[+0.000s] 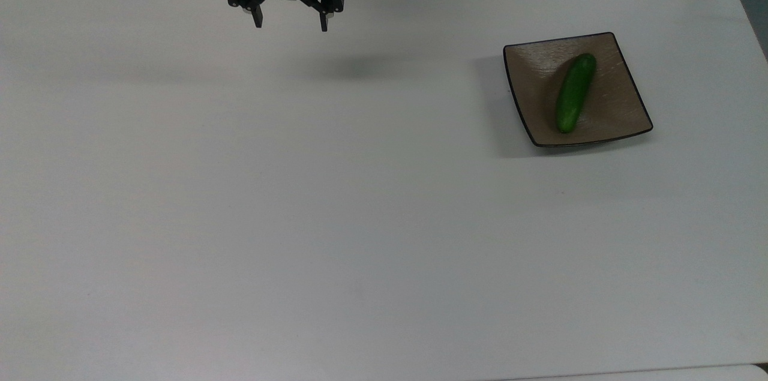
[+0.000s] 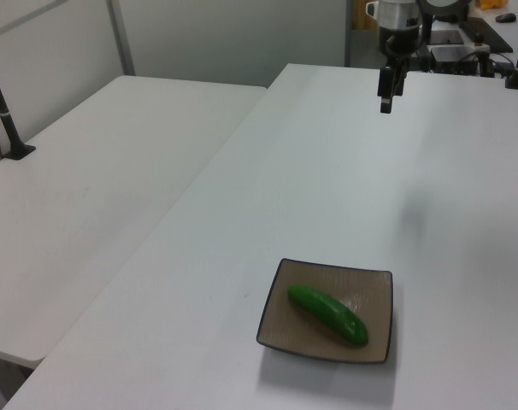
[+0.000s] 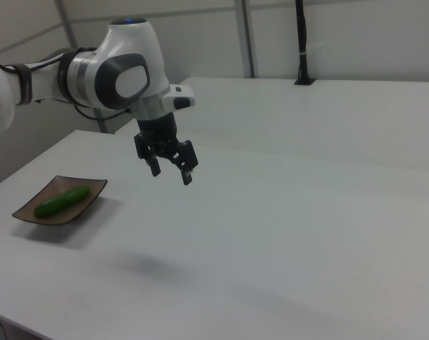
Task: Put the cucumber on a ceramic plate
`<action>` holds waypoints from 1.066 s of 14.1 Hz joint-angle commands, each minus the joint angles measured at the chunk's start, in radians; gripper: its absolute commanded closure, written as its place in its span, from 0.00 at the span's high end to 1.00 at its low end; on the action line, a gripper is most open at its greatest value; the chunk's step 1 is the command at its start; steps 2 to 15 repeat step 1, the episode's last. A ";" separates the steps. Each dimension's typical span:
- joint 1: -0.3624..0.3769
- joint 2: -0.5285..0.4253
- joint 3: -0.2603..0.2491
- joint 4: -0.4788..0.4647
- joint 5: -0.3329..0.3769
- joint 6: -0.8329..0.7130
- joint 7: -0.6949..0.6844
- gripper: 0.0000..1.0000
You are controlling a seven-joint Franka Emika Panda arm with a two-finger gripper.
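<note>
A: Which way does the cucumber [image 1: 574, 93] point?

B: It lies flat inside the ceramic plate [image 1: 624, 106], its long axis running diagonally across the dish. In the top view one rounded end sits toward the plate's upper right corner and the other toward its lower edge, a little left of centre. In the left view the cucumber [image 2: 327, 313] slants from upper left to lower right across the plate [image 2: 277, 316]. There is a slight curve along its length.

A: And the surfaces?

B: The cucumber is smooth, dark green and a bit shiny. The plate is square and shallowly dished, glossy brown-taupe with a thin black rim and corners that turn up. It rests on a plain, matte white table [image 1: 336, 201].

A: Where is the tool [image 1: 291, 25]?

B: Well apart from the plate, hanging above the table toward its far edge, to the plate's left in the top view. In the right view the tool [image 3: 172, 172] is to the plate's right, and the plate [image 3: 30, 213] with the cucumber [image 3: 61, 201] sits near the table's edge. The two black fingers [image 1: 323, 24] stand spread apart with nothing between them, pointing down.
</note>
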 commanded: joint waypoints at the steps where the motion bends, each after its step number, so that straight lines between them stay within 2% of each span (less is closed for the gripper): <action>1: 0.011 -0.005 -0.011 -0.015 0.012 0.030 -0.014 1.00; 15: 0.011 -0.005 -0.011 -0.015 0.012 0.030 -0.014 1.00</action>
